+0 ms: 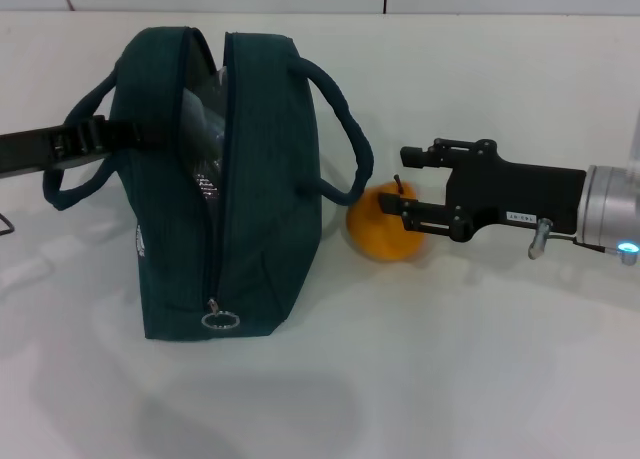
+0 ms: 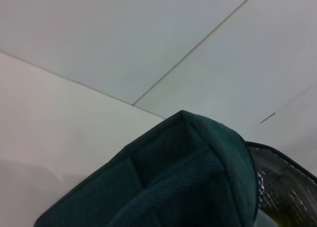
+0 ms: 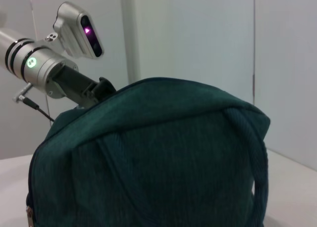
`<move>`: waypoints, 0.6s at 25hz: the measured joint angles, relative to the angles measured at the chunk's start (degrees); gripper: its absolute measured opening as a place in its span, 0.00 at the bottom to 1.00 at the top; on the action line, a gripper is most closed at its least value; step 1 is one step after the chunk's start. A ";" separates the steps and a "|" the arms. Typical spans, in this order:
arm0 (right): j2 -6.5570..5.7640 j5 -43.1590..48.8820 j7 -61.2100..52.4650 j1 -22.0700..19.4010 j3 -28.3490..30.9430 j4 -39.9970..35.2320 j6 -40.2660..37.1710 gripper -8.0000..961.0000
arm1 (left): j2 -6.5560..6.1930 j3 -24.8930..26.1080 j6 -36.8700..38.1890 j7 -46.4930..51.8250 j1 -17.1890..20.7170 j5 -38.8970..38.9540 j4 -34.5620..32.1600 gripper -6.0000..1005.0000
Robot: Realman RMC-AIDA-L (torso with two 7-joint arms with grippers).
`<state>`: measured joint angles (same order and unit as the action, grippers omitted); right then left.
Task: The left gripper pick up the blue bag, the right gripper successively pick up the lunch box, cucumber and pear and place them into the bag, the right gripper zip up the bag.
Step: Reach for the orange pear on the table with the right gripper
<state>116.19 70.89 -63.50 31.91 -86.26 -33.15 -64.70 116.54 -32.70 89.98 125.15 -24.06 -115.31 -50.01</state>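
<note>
The blue bag (image 1: pixel 260 179) stands upright on the white table with its top zip open and silver lining showing. It also shows low in the left wrist view (image 2: pixel 188 177) and fills the right wrist view (image 3: pixel 148 158). My left gripper (image 1: pixel 112 134) is shut on the bag's left wall by the handle. A pale box-like shape (image 1: pixel 200 109) lies inside the bag. The cucumber is hidden. The orange-yellow pear (image 1: pixel 375 229) sits on the table just right of the bag. My right gripper (image 1: pixel 402 184) is open, with its fingers either side of the pear's top.
The zip pull ring (image 1: pixel 221 320) hangs at the bag's near end. The bag's right handle (image 1: pixel 345 129) loops out toward the pear. The left arm's wrist (image 3: pixel 44 68) shows behind the bag. A white wall stands behind the table.
</note>
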 joint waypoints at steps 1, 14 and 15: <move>0.00 -0.02 0.04 0.22 -0.23 0.11 0.18 0.78 | 0.01 0.07 0.01 -0.02 0.00 0.00 0.00 0.05; 0.00 -4.43 8.01 0.68 -4.47 0.30 1.00 0.36 | -0.08 0.18 -0.17 -0.25 -0.48 0.08 0.60 0.05; 0.00 -4.66 8.16 0.67 -4.53 0.32 1.01 0.31 | -0.13 0.18 -0.22 -0.26 -0.54 0.09 0.61 0.05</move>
<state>116.19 66.23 -55.34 32.58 -90.80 -32.83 -63.69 116.41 -32.51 89.75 124.89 -24.60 -115.22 -49.39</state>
